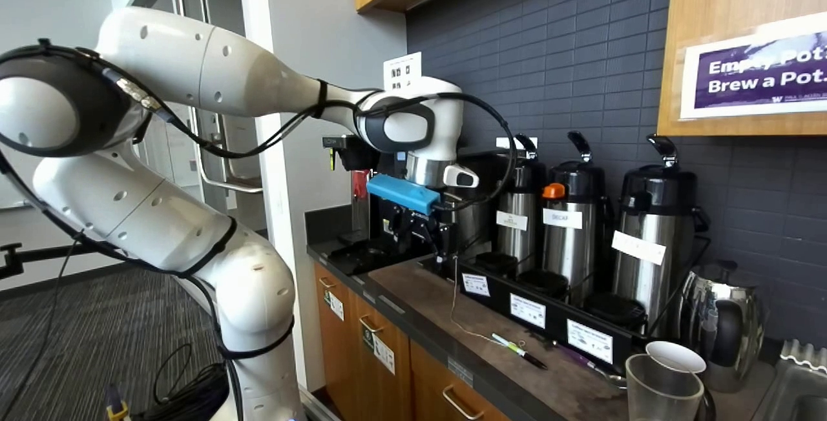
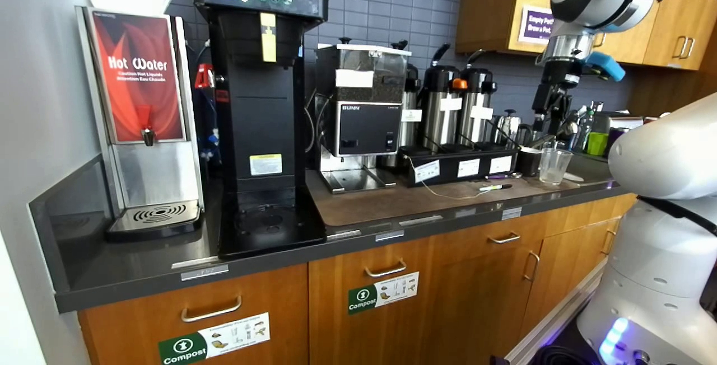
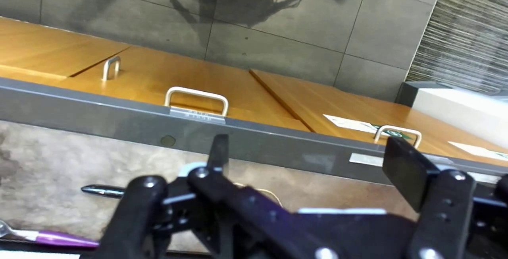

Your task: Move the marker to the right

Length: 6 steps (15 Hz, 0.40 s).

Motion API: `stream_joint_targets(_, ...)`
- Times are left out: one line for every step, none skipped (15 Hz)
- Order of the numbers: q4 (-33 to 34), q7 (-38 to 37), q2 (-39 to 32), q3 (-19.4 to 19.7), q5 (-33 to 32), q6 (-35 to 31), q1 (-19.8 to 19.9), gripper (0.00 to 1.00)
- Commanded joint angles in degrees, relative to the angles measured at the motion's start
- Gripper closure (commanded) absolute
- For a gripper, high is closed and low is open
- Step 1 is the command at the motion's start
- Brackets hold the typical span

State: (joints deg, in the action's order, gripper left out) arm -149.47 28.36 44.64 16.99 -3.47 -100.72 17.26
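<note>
The marker point(image 1: 519, 350) lies on the brown mat on the counter, with a green and white body and a black end. A thin string runs from near it toward the black rack. It also shows in an exterior view point(image 2: 495, 187). In the wrist view only its dark end point(image 3: 102, 190) shows, left of the left finger, which hides the rest. My gripper point(image 1: 421, 246) is open and empty, raised above the counter and apart from the marker. Its two fingers stand wide apart in the wrist view point(image 3: 309, 153). It also shows in an exterior view point(image 2: 546, 124).
A black rack point(image 1: 555, 318) with steel coffee dispensers point(image 1: 574, 240) stands behind the marker. A purple-handled utensil point(image 1: 585, 359) lies along the rack. A clear glass point(image 1: 662, 389) and a mug point(image 1: 675, 355) stand beyond it. The counter's front edge point(image 2: 403, 225) runs before the mat.
</note>
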Motion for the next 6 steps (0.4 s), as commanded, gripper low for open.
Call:
stream_joint_targets(0.3, -1.3, 1.6, 2.1, -1.5, 1.8, -2.3, 0.0)
stream_joint_targets(0.3, -1.3, 2.5, 2.3, -1.6, 2.5, -2.3, 0.0)
stream_joint_targets(0.2, -1.3, 2.9, 2.4, -1.7, 2.6, -2.3, 0.0)
stream_joint_targets(0.2, -1.3, 3.1, 2.4, -1.7, 2.7, -2.4, 0.0)
stream_joint_targets(0.2, -1.3, 3.0, 2.4, -1.7, 2.7, -2.4, 0.0)
stream_joint_targets(0.2, -1.3, 3.0, 2.4, -1.7, 2.7, -2.4, 0.0)
